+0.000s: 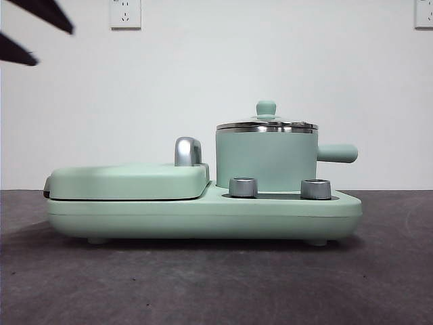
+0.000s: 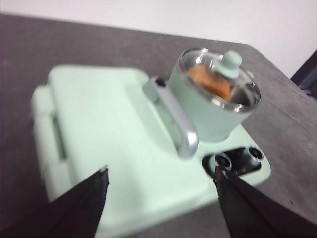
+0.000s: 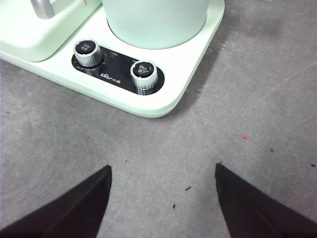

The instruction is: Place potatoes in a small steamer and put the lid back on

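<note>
The small steamer (image 1: 266,159) stands on the right half of a mint-green appliance. The lid (image 1: 266,124) sits flat on its steel rim. In the left wrist view the orange-brown potatoes (image 2: 208,82) show through the glass lid (image 2: 237,87), inside the steamer (image 2: 213,116). My left gripper (image 2: 161,173) hangs open and empty, high above the griddle side. My right gripper (image 3: 163,168) is open and empty over the bare table in front of the appliance, with the steamer's wall (image 3: 153,20) beyond it. Two black fingertips (image 1: 47,15) show in the front view's top left corner.
A flat green griddle cover (image 1: 128,181) with a steel handle (image 1: 187,150) fills the appliance's left half. Two steel knobs (image 1: 243,187) (image 1: 316,189) sit on the base (image 1: 203,217) below the steamer. The steamer's stubby side handle (image 1: 337,153) points right. Grey table surface surrounds the appliance.
</note>
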`<state>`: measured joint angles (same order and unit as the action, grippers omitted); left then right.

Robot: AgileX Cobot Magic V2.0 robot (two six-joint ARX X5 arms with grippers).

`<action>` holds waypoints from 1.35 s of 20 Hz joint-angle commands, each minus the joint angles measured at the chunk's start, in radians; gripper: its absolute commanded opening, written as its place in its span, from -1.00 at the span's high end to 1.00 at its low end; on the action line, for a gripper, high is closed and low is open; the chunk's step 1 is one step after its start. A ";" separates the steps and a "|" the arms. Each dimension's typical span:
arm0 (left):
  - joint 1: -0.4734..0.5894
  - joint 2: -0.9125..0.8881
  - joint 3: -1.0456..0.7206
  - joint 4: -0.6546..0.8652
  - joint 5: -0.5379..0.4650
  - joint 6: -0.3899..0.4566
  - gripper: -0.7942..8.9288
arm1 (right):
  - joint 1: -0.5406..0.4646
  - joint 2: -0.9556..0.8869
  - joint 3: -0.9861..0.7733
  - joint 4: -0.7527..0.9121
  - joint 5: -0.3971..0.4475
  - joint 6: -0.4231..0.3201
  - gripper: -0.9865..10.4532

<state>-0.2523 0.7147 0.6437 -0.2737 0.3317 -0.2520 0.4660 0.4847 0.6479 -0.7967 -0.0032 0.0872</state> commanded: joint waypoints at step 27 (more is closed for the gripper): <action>0.146 -0.486 -0.391 0.117 -0.182 0.245 0.82 | 0.008 -0.003 0.009 0.018 0.007 0.010 0.80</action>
<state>-0.1066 0.2367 0.2703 -0.1864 0.1562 -0.0483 0.4660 0.4793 0.6479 -0.7868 0.0010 0.0933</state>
